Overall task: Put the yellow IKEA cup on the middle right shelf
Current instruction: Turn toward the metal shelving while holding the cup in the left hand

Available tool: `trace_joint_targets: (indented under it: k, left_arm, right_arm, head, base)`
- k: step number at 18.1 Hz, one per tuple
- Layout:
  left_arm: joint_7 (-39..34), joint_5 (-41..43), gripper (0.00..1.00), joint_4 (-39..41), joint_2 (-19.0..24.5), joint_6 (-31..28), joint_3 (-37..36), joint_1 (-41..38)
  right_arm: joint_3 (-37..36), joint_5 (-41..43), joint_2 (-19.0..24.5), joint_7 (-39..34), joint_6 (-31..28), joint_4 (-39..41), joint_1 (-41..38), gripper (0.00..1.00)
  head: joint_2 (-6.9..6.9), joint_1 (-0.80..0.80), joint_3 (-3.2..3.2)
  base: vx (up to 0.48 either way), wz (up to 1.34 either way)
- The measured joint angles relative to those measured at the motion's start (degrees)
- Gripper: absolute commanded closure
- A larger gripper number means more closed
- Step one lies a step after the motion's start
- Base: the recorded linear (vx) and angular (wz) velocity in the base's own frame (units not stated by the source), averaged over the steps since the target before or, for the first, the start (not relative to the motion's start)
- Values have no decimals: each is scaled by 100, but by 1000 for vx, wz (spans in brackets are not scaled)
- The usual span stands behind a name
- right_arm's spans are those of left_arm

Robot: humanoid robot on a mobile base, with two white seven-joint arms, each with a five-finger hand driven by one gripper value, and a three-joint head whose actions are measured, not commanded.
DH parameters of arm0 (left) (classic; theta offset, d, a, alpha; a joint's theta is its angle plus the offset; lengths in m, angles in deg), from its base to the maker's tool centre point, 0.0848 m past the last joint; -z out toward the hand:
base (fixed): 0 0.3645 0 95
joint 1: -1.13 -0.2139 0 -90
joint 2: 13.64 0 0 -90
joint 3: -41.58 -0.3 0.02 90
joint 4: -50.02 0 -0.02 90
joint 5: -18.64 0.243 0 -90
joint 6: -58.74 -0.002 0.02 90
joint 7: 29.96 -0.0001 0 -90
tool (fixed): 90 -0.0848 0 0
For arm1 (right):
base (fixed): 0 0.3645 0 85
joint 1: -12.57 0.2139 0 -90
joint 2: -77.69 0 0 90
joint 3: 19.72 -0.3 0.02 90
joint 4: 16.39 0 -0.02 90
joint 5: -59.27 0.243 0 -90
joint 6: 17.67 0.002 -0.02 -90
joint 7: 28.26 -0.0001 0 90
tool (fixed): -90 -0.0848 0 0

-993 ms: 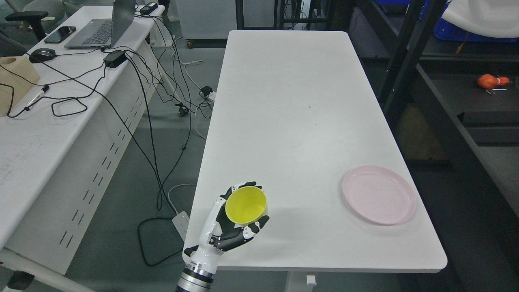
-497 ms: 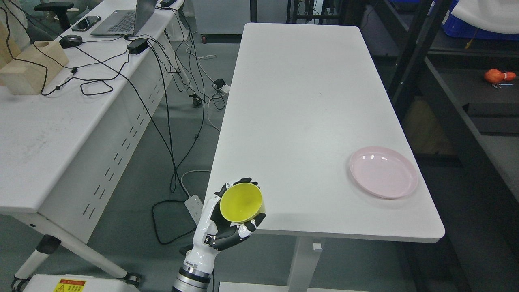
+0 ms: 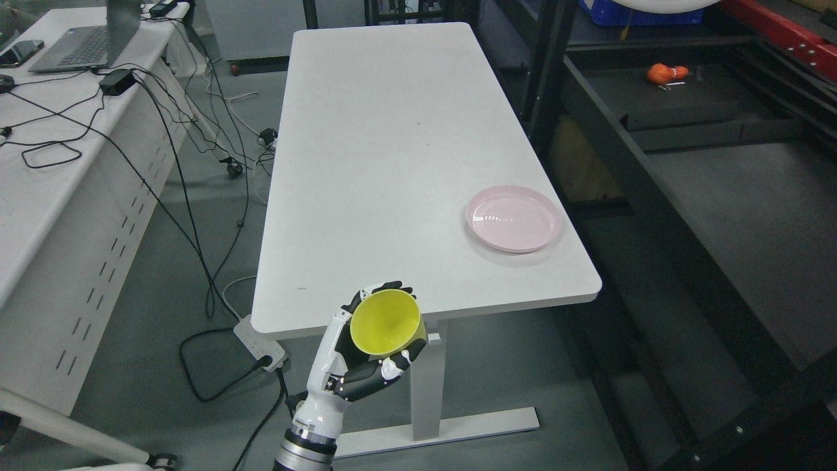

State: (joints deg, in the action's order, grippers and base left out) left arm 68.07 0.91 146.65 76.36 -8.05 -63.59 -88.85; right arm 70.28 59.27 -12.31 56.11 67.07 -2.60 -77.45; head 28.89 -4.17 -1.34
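I've got the bright yellow plastic cup (image 3: 384, 323) wrapped in my left hand (image 3: 366, 356), black-and-white fingers curled round its wall from behind and below, thumb pressing across the near side, and the open mouth tipped up toward my head camera. It hangs in the air just off the near edge of the long white table (image 3: 405, 163), over the grey floor, touching nothing but my fingers. I judge it light, stiff and thin-walled, smooth enough to slide if I slacken, so the place to hold it is exactly here, round the tapered body below the rim, with steady and not crushing pressure; dropped, it would probably bounce rather than break. My right hand is nowhere in sight. Compared with half a second ago, the whole picture has swung: the table sits further left and higher, the round pale pink plate (image 3: 514, 218) near its right edge has slid leftward with it, and much more of the dark metal shelving rack (image 3: 719, 196) fills the right side, so that is my head and base turning, not the things moving. The cup itself stays in the same clasp, now clear of the tabletop. The small orange object (image 3: 666, 72) lies on a far shelf. I cannot yet tell which board counts as middle right.
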Motion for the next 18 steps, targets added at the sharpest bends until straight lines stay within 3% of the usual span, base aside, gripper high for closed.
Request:
trace_joint_targets:
  k: [18]
  left_arm:
    - [-9,-2,100,190,0,-20,26,-2]
  right_arm:
    - [0,0,0,0,0,-1,1,1]
  head:
    - [0,0,0]
  base:
    - [-187,-561]
